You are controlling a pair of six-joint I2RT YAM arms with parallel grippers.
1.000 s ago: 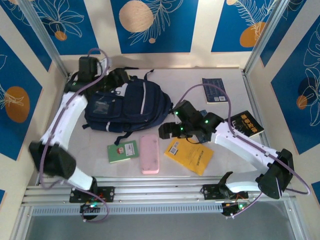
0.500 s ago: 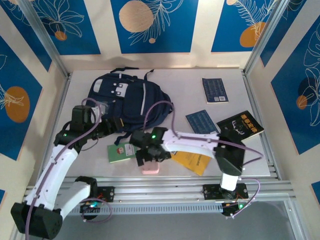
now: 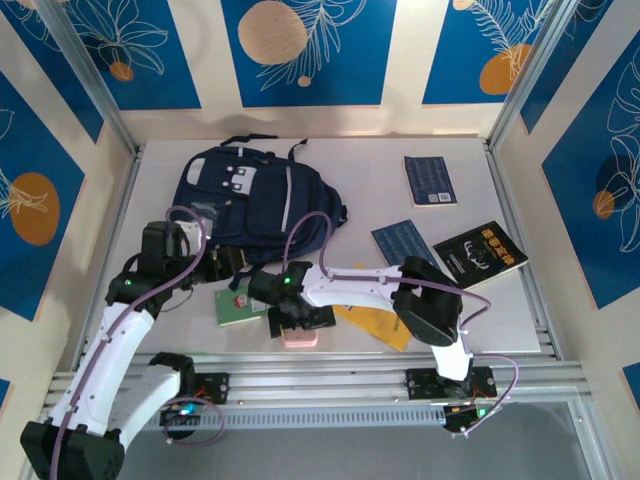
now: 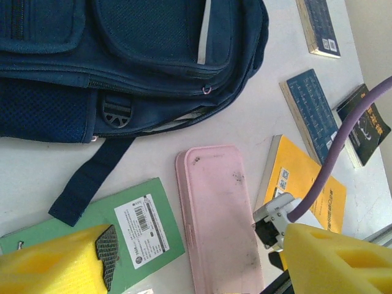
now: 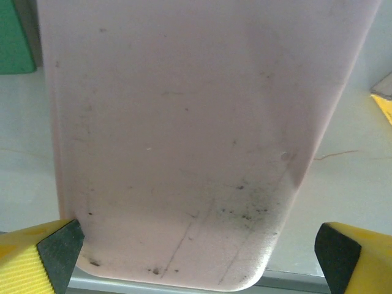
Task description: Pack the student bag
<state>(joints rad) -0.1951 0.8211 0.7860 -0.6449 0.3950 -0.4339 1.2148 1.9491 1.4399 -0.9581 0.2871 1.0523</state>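
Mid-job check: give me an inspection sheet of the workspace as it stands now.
Surface: pale table, faint marks.
Job's things: student bag lying flat, rear left.
Clutter: green booklet, pink case, yellow book, blue book, dark book, black book, all outside the bag.
Grippers: left claw open by the bag's near edge; right claw open, pads either side of the pink case's end.
Cables: left cable loops beside the bag; right cable arcs across its corner.
Surroundings: blue-and-cream leaf-print panels, metal frame posts.

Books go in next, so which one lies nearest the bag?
The green book: the strap of the bag reaches it; the rest lie farther right.
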